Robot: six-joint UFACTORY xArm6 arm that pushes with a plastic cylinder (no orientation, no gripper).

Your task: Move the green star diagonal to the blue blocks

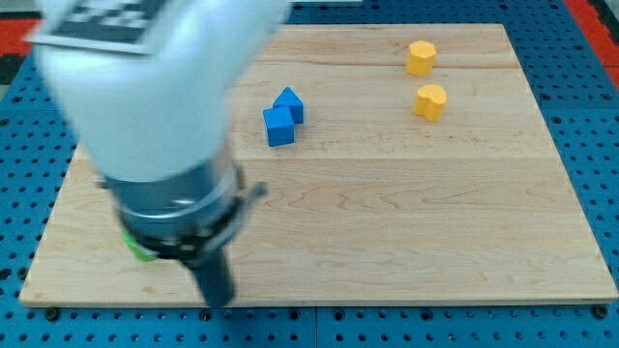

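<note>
— Rod first: where does it end?

— My tip [217,298] sits low at the view's bottom, close to the near edge of the wooden board [387,213]. It is a bare rod, with no jaws to open or shut.

— And the green star [138,249]?

— Just to the view's left of my tip and slightly above it, mostly hidden behind the arm's bulk; only a green sliver shows. Contact I cannot tell.

— The blue blocks [283,118]?

— Well apart, up and to the view's right of my tip, touching each other. Two yellow blocks [425,79] lie farther right.

— How will the star behave?

— Likely light, stiff, sliding easily. Star points may make it spin, so I judge pushing squarely through its middle, from the lower-left side, is best.
</note>
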